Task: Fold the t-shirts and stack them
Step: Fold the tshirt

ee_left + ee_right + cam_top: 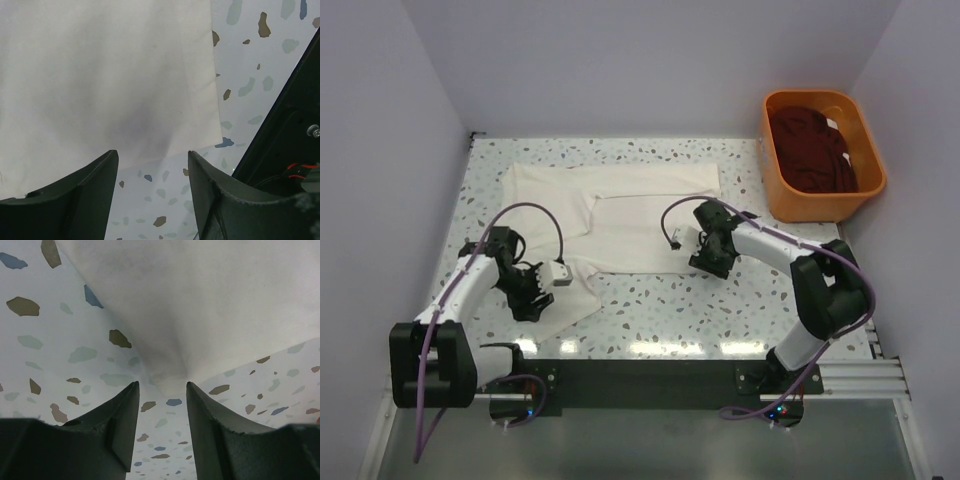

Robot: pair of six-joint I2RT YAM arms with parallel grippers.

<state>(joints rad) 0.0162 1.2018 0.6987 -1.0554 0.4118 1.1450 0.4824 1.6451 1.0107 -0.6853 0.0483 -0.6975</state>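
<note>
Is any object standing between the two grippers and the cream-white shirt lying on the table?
Nothing visible does. The left gripper and the right gripper are both open, right at the near hem of the cream-white cloth t-shirt, with only the shirt and bare speckled table around them.

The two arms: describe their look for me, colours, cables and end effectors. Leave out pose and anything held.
Both the left arm and right arm have white links between chunky black joints. A purple cable loops along each. A small pale box sits by the left wrist. The left end effector and right end effector each have two broad matte black fingers tapering to blunt tips.
</note>
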